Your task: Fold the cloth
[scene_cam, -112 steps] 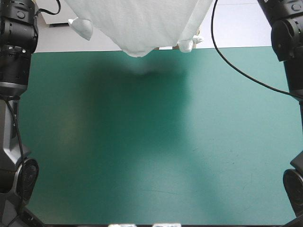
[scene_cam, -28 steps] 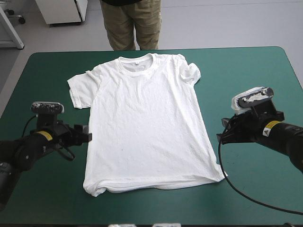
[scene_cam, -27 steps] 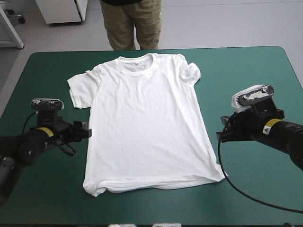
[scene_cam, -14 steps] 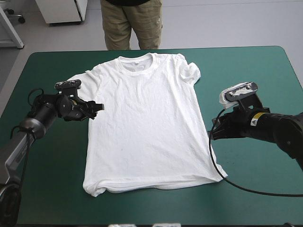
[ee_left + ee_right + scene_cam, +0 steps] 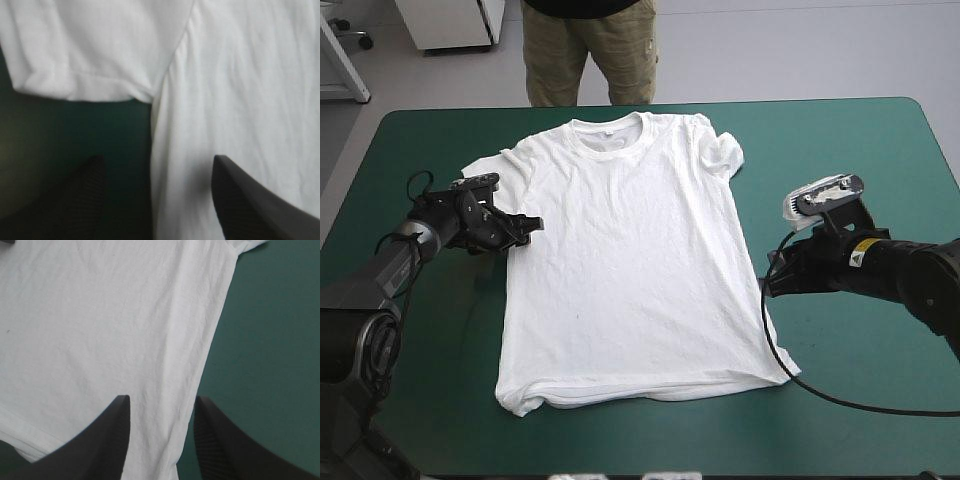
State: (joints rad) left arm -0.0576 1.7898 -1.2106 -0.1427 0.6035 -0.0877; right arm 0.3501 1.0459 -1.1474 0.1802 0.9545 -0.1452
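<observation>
Now left tool (image 5: 156,164) (gaping) straddles a T-shirt (image 5: 240,75) edge; right tool (image 5: 161,401) likewise.

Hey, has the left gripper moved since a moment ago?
Yes. The left gripper has moved toward the far edge of the table, from beside the T-shirt at mid-body up to the underarm of its sleeve.

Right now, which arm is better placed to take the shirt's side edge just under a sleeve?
Left. The left end effector, open, straddles the side edge of the shirt at the armpit, just below the sleeve. The right end effector, also open, straddles the opposite edge farther toward the hem.
</observation>
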